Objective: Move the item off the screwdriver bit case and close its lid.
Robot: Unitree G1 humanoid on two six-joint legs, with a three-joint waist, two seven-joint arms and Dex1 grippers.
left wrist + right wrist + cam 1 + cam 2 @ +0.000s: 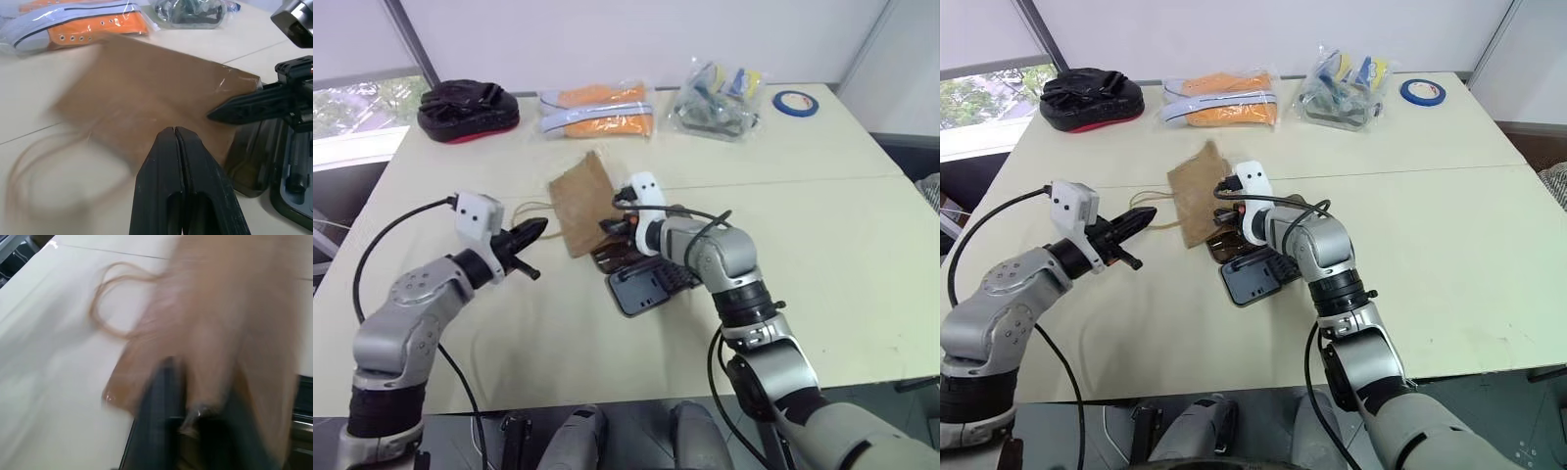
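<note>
Brown paper bag is held above the cream counter, its near edge overlapping the smoky lid of the open screwdriver bit case. The right gripper has its fingers pinched on the bag's edge. The left gripper hovers beside the twine handles, fingers pressed together, empty.

Matt creased paper bag, plastic case

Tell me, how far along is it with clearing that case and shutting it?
Nothing is finished. The paper bag overlaps the open case. The right gripper has pinched the bag's edge; the left gripper waits shut beside it. Left: pull the bag clear, then fold the lid shut.
</note>
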